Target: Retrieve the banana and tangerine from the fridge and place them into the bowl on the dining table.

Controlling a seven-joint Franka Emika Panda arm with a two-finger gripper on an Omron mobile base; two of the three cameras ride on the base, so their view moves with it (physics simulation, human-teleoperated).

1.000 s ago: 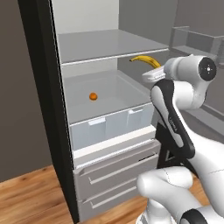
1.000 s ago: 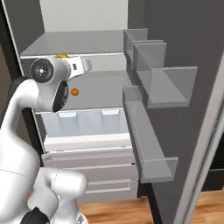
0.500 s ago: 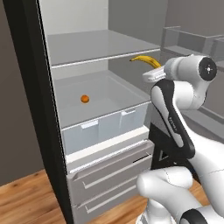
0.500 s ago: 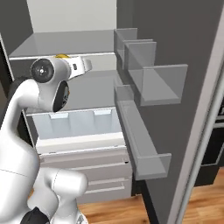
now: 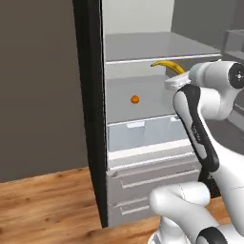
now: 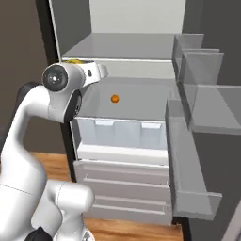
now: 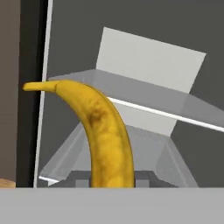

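One banana (image 7: 105, 131) fills the hand view; base views add tangerine (image 5: 135, 99).

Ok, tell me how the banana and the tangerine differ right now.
The banana is long, curved and yellow with brownish mottling; the tangerine is a tiny round orange ball. The banana sticks out from the gripper at the end of the arm, in front of the open fridge; the tangerine sits on a shelf inside it. The banana looks much longer than the tangerine is wide. Both are fruit and neither is in a bowl yet.
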